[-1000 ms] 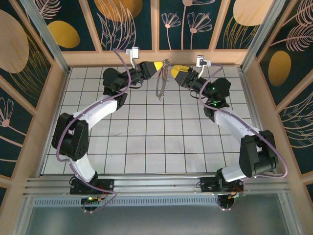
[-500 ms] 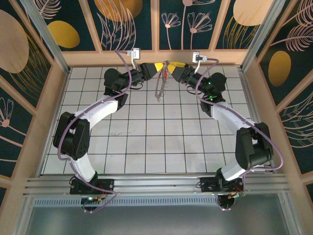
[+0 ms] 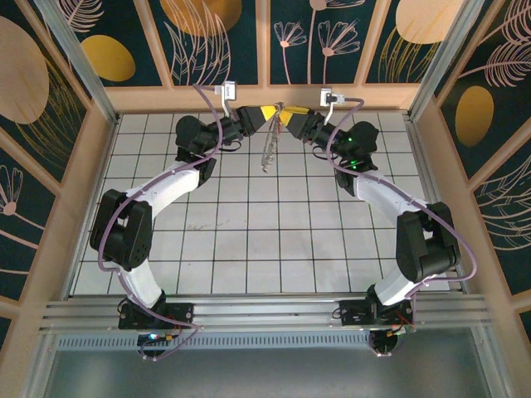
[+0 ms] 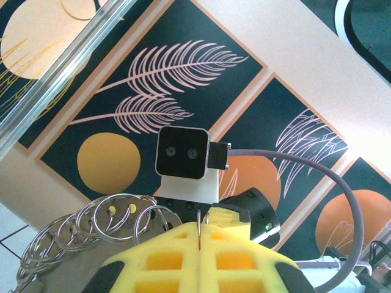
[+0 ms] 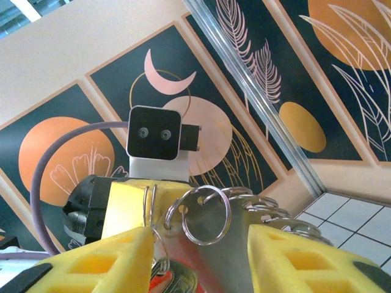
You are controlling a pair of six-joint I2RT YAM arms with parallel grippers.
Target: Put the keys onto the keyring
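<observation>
toward lower middle of the top view, white gridded table [image 3: 249, 249]; higher, near top centre, left gripper [image 3: 270, 114] and right gripper [image 3: 284, 118] tip to tip. left yellow foam pads [image 4: 165, 259] pressed together, pinching silvery chain-like keyring [image 3: 267, 148] of linked wire rings, dangling just below. right yellow pads [image 5: 91, 262] spread either side of those rings, tiny red-headed key [image 5: 164, 281] low between them in right wrist view. beyond, dark leaf-patterned wall panels [image 3: 216, 41].

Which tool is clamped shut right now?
The left tool: its pads meet, pinching the keyring. The right tool has its pads standing apart.
</observation>
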